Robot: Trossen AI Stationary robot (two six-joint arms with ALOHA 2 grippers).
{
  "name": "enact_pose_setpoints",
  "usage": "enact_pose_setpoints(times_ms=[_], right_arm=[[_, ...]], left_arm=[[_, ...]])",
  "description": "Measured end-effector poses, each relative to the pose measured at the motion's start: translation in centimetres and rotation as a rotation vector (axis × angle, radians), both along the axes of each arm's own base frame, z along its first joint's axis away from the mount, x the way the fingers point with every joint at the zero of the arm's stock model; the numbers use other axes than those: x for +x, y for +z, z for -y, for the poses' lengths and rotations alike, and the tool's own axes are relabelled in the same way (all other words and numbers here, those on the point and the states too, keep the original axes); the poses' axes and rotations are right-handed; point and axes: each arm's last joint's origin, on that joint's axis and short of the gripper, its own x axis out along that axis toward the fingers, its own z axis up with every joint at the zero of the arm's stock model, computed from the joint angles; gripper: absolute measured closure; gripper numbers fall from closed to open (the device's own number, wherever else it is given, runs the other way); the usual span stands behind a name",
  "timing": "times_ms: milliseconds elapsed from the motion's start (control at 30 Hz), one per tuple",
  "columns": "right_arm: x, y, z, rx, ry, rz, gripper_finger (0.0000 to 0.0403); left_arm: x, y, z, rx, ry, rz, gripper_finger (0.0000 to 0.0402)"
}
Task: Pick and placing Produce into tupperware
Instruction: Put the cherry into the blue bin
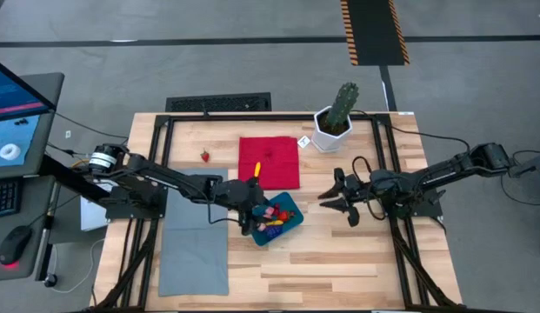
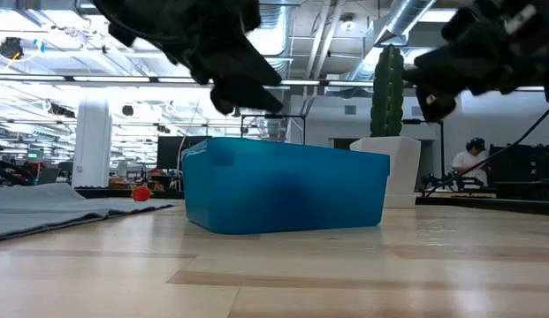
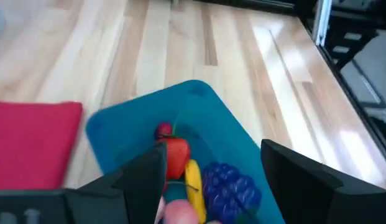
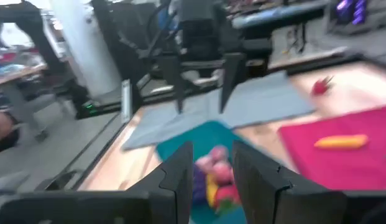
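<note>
The teal-blue tupperware (image 1: 276, 219) stands on the wooden table, just near of the red cloth (image 1: 269, 162). It holds produce: a red strawberry (image 3: 174, 155), a yellow piece (image 3: 193, 180), a dark blue cluster (image 3: 229, 186) and a pink piece (image 3: 180, 213). My left gripper (image 3: 211, 180) hangs open over the tupperware's left end, above the produce, with nothing between its fingers. A yellow piece (image 1: 257, 168) lies on the red cloth and a strawberry (image 1: 205, 156) lies on the bare table, left of the cloth. My right gripper (image 1: 335, 198) hovers open to the right of the tupperware, pointing at it.
A grey mat (image 1: 194, 235) lies left of the tupperware. A green cactus in a white pot (image 1: 337, 117) stands at the far right of the cloth. A black frame (image 1: 252, 117) runs along the far side of the table. Bare wood (image 1: 322, 269) lies near the front edge.
</note>
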Motion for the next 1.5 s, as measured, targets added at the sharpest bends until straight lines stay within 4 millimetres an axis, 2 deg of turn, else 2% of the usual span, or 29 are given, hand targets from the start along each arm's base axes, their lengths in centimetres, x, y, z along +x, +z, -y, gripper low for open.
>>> enact_pose_setpoints(times_ms=[100,233,433,567,767,1000,1133,1300,1500], right_arm=[[0.6,1.1,0.2,-0.046,-0.057,0.024,0.0272],[1.7,3.0,0.9,-0.145,-0.105,0.009,0.0272],[3.9,6.3,3.3,-0.204,-0.215,-0.084,0.0272],[6.4,7.8,5.9,-0.160,-0.318,-0.204,0.0272],[11.3,8.3,9.4,-0.030,-0.410,-0.387,0.0272],[17.1,7.7,12.4,0.067,-0.466,-0.645,0.0272],[19.8,6.5,13.4,0.121,-0.492,-0.754,0.0272],[21.7,4.3,13.9,0.183,-0.521,-0.901,0.0272],[22.9,1.9,14.7,0.229,-0.549,-1.037,0.0272]], left_arm=[[-1.0,1.0,-0.2,0.032,-0.011,0.051,0.0154],[-3.6,2.2,-0.5,0.048,-0.022,0.145,0.0156],[-9.4,4.1,-1.4,0.083,0.017,0.349,0.0157],[-12.9,4.6,-1.7,0.103,0.006,0.515,0.0157],[-16.5,4.9,-2.0,0.128,0.006,0.655,0.0157],[-18.8,4.7,-2.2,0.210,-0.067,0.645,0.0157],[-19.8,4.5,-2.1,0.206,-0.154,0.615,0.0157],[-20.4,3.8,-2.2,0.228,-0.166,0.541,0.0157],[-20.2,3.1,-2.6,0.253,-0.055,0.461,0.0157]])
